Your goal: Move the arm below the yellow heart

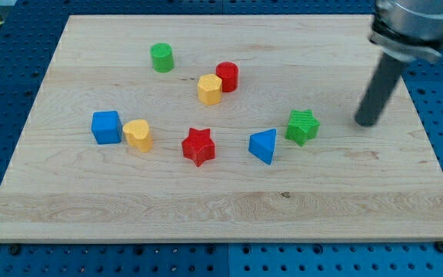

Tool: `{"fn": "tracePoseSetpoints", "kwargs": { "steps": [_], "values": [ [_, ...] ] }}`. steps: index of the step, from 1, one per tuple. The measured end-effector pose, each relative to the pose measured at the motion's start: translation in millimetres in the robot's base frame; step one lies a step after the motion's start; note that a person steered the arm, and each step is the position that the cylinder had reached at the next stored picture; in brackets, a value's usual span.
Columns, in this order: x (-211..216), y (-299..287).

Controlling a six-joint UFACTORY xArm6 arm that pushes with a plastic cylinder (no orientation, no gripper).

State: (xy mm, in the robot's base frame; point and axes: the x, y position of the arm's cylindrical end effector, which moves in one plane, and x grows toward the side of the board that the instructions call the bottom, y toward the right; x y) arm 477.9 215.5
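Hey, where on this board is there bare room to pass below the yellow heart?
Bare wood runs along the view's bottom, below the blue cube, yellow heart and red star. The middle is crowded. My tip stands at the view's right, beside the green star.

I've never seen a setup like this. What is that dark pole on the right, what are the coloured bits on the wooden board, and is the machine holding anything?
The single picture looks down at a slant on a wooden board. The dark pole is the end of a robot arm. It has no hand, so it holds nothing; it only pushes things with my tip, which rests on the board at the view's right, beside the green star.

The coloured bits are small blocks: a green cylinder, a red cylinder touching a yellow block, a blue cube next to the yellow heart, a red star and a blue triangle.

The tip is far from the yellow heart, across the board.
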Motion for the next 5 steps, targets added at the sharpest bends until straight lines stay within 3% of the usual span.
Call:
{"fn": "tracePoseSetpoints", "kwargs": {
  "steps": [1,2,4,5],
  "values": [
    [73.9,-22.3],
    [113.9,-69.0],
    [112.9,-198.1],
    [87.1,-259.1]
  ]
}}
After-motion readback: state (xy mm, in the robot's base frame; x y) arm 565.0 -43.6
